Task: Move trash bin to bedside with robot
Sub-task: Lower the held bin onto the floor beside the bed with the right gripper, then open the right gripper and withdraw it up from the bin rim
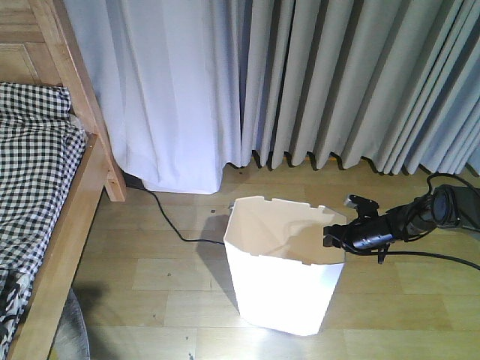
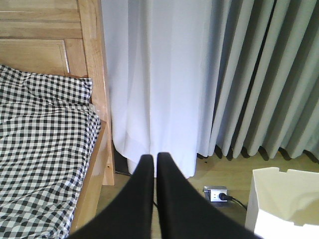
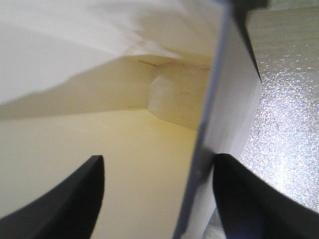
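The white trash bin (image 1: 281,277) stands upright on the wood floor, right of the bed (image 1: 45,172) with its checked bedding and light wooden frame. My right gripper (image 1: 335,236) is at the bin's right rim. In the right wrist view the right gripper (image 3: 158,159) is open and straddles the bin's wall (image 3: 204,149), one finger inside and one outside against the wall. My left gripper (image 2: 154,158) is shut and empty, held above the floor between the bed (image 2: 45,139) and the bin (image 2: 284,199).
Grey and white curtains (image 1: 300,82) hang along the back. A floor power socket (image 2: 215,193) with a plug sits left of the bin. A black cable (image 1: 169,221) runs from under the curtain to the bin. The bed post (image 1: 82,97) stands at the left.
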Tool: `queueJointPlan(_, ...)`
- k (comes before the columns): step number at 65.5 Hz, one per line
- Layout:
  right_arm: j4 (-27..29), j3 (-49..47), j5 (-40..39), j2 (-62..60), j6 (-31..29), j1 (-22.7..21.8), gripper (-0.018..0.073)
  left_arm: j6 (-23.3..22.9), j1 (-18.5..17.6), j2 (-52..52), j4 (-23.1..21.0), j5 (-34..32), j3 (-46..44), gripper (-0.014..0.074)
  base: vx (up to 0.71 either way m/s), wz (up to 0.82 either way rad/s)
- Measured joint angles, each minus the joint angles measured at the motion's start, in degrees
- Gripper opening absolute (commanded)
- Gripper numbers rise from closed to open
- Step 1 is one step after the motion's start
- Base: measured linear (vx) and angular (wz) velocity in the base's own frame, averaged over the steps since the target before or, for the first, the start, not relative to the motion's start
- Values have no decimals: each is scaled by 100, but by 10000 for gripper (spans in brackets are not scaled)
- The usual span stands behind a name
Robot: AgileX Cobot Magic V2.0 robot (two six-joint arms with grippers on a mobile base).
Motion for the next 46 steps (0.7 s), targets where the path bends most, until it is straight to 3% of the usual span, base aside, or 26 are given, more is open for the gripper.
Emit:
queueJointPlan(9,-229,12,30,-39,89,-6,512,0,0,0,0,0,0,-6,0,0)
queueJointPlan(26,-1303,24,233,-215,1000,-25,510,0,0,0,0,0,0,-6,0,0)
queueJointPlan(46,-1401,36,1242,-229,1021,-410,510,0,0,0,0,0,0,-6,0,0)
